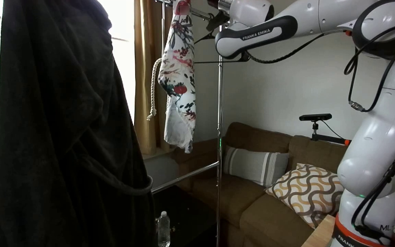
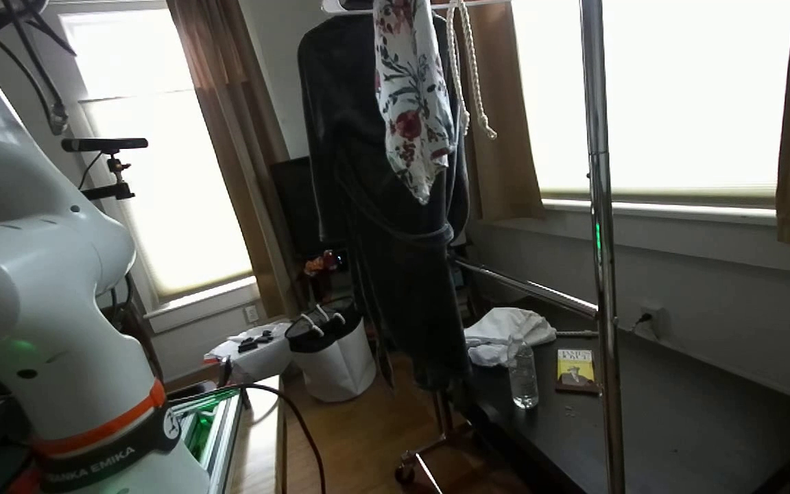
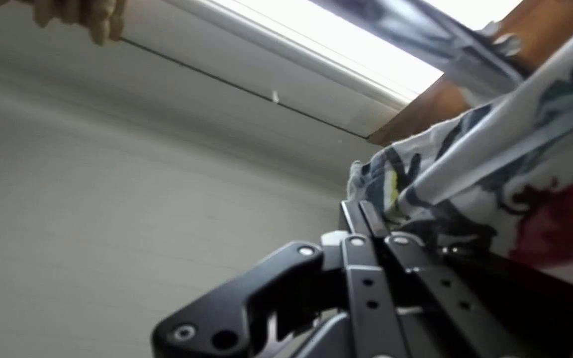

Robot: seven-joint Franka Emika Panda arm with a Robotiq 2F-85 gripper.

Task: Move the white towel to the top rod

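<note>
The white towel with red and dark floral print hangs in a long narrow bunch in both exterior views [image 1: 180, 82] [image 2: 412, 103]; its top is cut off by the frame edge. In the wrist view the towel [image 3: 560, 144] fills the right side, its folds meeting at the fingertips. My gripper [image 3: 364, 216] is shut on the towel's edge, with only a thin gap between the fingers. An upper chrome rod [image 1: 201, 13] runs behind the towel's top in an exterior view. A chrome bar [image 3: 411, 35] shows beyond the towel in the wrist view.
A dark robe [image 1: 63, 120] hangs on the rack beside the towel. The rack has a chrome post [image 1: 219, 103] and a lower rod [image 2: 532, 285]. A white rope [image 2: 474, 75] hangs near the towel. A bottle [image 2: 523, 374] and a book [image 2: 575, 370] stand on the black table [image 2: 676, 439].
</note>
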